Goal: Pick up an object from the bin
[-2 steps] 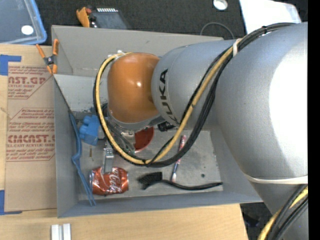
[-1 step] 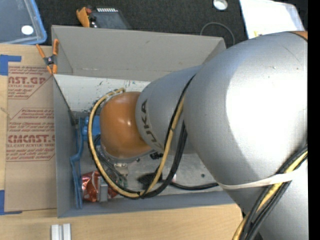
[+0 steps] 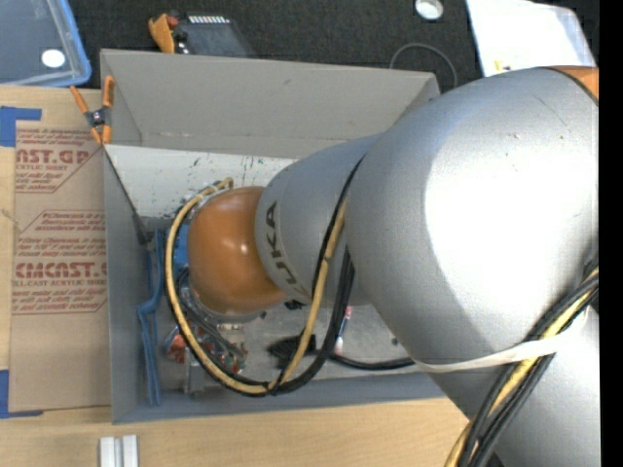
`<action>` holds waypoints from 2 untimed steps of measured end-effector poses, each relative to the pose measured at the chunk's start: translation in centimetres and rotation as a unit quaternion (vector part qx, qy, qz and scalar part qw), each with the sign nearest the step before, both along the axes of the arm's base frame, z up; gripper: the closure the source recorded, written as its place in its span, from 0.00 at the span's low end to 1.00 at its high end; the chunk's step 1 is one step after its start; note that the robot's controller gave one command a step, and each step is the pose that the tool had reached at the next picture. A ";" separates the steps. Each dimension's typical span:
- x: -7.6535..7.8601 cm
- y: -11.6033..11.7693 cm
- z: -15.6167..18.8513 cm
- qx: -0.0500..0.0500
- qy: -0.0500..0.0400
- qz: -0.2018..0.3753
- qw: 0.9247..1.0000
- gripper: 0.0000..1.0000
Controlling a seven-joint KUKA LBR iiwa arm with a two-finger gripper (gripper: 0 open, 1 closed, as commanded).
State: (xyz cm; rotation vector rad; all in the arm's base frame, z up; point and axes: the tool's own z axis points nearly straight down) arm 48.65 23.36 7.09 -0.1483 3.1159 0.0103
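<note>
My gripper (image 3: 220,339) reaches down into the front left part of the bin, and most of it is hidden under the arm's orange cover. A long blue plastic thing (image 3: 149,311) lies along the bin's left wall, just left of the gripper. A small red and dark thing (image 3: 175,349) sits on the floor right beside the gripper's lower left. A small black thing (image 3: 288,346) lies to the gripper's right, near the front wall. What is directly under the gripper is hidden.
The big grey arm covers the right and middle of the bin. Yellow and black cables loop round the orange cover, down to the front wall. The back of the bin floor shows bare, speckled metal.
</note>
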 end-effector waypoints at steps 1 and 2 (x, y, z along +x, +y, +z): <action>4.3 0.3 -0.1 -0.001 0.004 0.038 0.999 0.00; 5.6 0.5 -0.1 -0.001 0.003 0.040 0.999 0.00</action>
